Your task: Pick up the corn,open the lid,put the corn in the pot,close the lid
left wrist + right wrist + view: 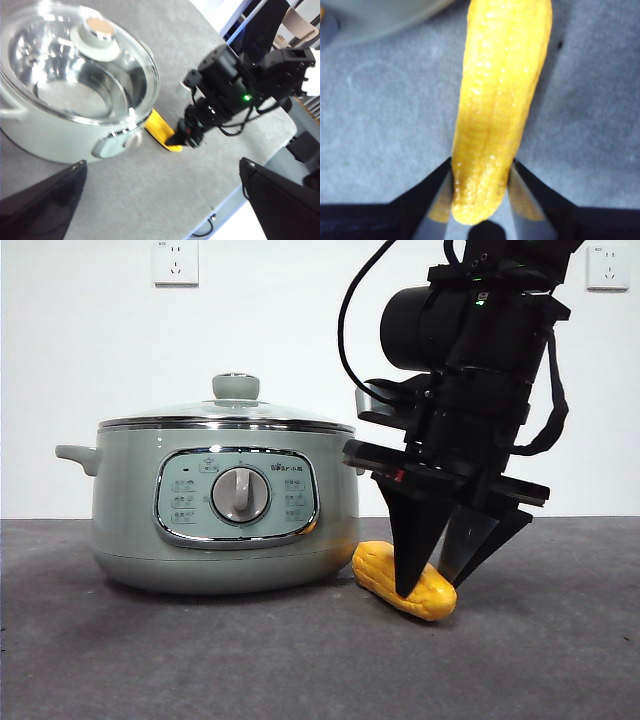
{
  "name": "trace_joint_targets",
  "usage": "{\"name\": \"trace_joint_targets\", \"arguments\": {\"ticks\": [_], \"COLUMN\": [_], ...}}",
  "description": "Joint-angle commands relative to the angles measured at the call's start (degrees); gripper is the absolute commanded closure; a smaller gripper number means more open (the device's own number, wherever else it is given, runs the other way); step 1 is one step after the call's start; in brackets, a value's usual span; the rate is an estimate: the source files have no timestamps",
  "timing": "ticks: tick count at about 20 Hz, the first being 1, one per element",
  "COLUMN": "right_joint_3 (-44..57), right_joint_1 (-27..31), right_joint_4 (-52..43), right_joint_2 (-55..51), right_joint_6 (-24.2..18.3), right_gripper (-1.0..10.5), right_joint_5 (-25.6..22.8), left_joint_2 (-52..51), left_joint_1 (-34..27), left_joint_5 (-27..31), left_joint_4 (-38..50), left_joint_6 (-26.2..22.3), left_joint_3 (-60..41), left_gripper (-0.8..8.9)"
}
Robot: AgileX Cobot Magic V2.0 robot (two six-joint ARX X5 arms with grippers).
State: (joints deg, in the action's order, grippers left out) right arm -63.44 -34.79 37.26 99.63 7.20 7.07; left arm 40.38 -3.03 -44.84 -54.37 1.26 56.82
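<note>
We see the right arm reaching steeply down from above on the right of the scene, its wrist tilted. The right gripper [432, 580] is at table level, its two black jaws set close on either side of the corn [495, 115]. The left gripper [162, 200] hangs high, jaws spread wide apart, holding nothing.

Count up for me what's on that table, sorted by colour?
Sage-green: 1, the pot
Clear glass with green knob: 1, the lid
Yellow: 1, the corn, gripped by the right gripper
Total: 3
</note>
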Motion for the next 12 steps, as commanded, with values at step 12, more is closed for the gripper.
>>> {"name": "trace_joint_targets", "arguments": {"ticks": [12], "right_joint_3": [-0.2], "right_joint_1": [0.0], "right_joint_4": [13.7], "right_joint_2": [-39.6], "right_joint_6": [-2.7], "right_gripper": [9.6], "right_joint_5": [-4.3], "left_joint_2": [16.4], "left_joint_1": [13.8], "left_joint_5": [13.5], "left_joint_4": [26.3], "left_joint_6": [-1.1], "left_joint_3": [0.0], "left_gripper": [2.51]}}
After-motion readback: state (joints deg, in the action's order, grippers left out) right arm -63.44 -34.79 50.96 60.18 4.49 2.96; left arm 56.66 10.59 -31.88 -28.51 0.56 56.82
